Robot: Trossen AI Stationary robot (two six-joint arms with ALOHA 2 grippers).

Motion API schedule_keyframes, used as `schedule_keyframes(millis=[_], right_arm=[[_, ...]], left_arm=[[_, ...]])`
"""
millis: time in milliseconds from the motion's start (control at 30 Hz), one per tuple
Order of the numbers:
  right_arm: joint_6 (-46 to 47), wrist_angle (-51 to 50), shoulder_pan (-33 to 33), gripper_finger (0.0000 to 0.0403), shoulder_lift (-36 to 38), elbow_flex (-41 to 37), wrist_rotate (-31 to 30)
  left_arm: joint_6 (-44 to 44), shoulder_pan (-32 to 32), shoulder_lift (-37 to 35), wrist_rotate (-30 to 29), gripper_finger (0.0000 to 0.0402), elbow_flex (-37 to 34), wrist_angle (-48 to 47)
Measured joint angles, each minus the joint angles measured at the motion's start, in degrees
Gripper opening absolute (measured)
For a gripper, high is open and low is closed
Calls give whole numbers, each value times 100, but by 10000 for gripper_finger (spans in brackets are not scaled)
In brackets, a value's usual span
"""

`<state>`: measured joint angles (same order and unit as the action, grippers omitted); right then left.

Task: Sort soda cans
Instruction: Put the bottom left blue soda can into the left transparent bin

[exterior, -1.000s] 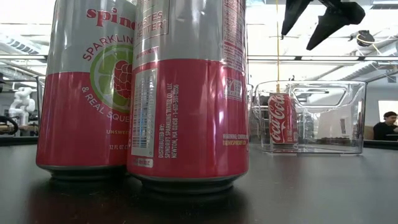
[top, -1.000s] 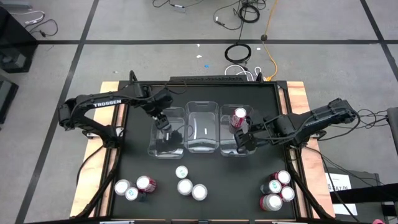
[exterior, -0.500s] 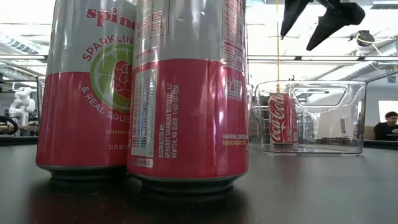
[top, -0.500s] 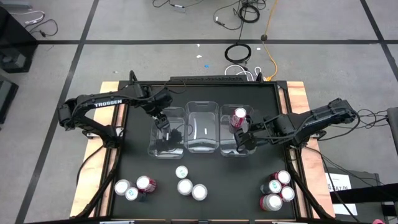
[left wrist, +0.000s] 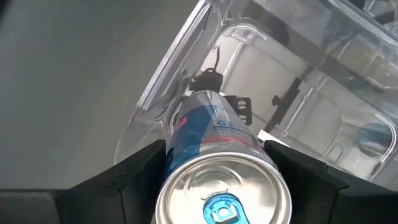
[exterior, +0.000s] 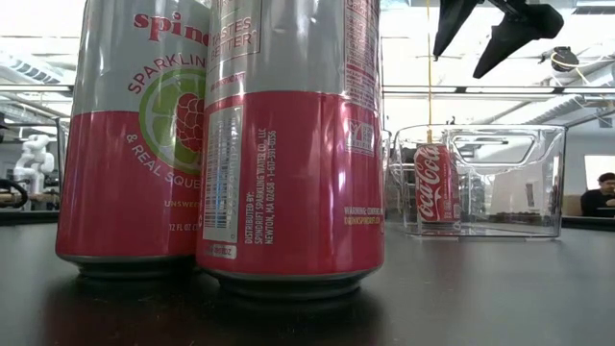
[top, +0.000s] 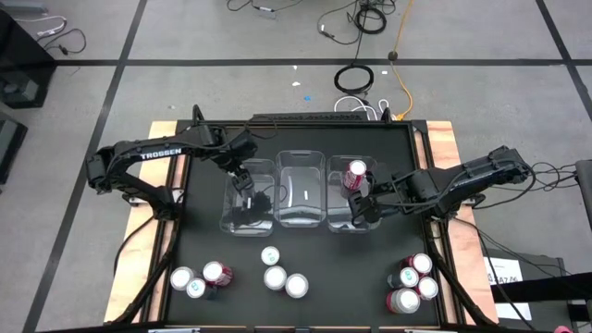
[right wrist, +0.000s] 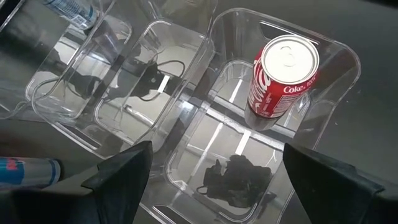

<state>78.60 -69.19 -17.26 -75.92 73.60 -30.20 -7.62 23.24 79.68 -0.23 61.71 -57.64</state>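
My left gripper (top: pixel 242 180) is over the left clear bin (top: pixel 229 215), shut on a slim blue-and-silver can (left wrist: pixel 219 163). My right gripper (top: pixel 366 200) hovers open above the right bin (right wrist: pixel 346 61); its fingers (exterior: pixel 515 33) show high over the bin in the low view. A red cola can (right wrist: pixel 283 76) stands upright on that bin's floor, toward its far end (top: pixel 355 172). Other cans stand near the table's near edge: a left group (top: pixel 197 280), a centre group (top: pixel 278 274) and a right group (top: pixel 413 283). Two pink cans (exterior: pixel 288 144) fill the low view. My left gripper pinches the blue can between its two fingers (left wrist: pixel 138 173), which sit on opposite sides of the can's wall just below the silver top (left wrist: pixel 222 198). The fingers come from above, pointing down. The can is upright with its lower end inside the left bin; whether it stands on the floor cannot be seen.
The middle bin (top: pixel 302 191) sits between the other two, wall to wall. Wooden strips (top: pixel 442 148) border the black table top at left and right. Bare table lies between the bins and the can groups. Cables lie on the floor beyond the far edge.
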Motion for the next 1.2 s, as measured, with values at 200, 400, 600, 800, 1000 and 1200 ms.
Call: schedule_keyframes(millis=[200, 400, 600, 800, 1000, 1200], right_arm=[[-44, -1, -2, 354, 0, 0, -1], [-133, 0, -2, 354, 0, 0, 0], [-207, -2, -2, 354, 0, 0, 0], [-277, -2, -2, 354, 0, 0, 11], [-279, -2, -2, 354, 0, 0, 17], [-279, 0, -2, 354, 0, 0, 23]], left_arm=[[-2, -2, 0, 0, 280, 0, -108], [-21, -2, 0, -57, 281, 2, -85], [-102, -2, 0, -330, 282, 4, -68], [-112, -2, 0, -413, 282, 17, -83], [-258, 0, 0, -413, 282, 236, -142], [-254, 0, 0, -413, 282, 467, -139]])
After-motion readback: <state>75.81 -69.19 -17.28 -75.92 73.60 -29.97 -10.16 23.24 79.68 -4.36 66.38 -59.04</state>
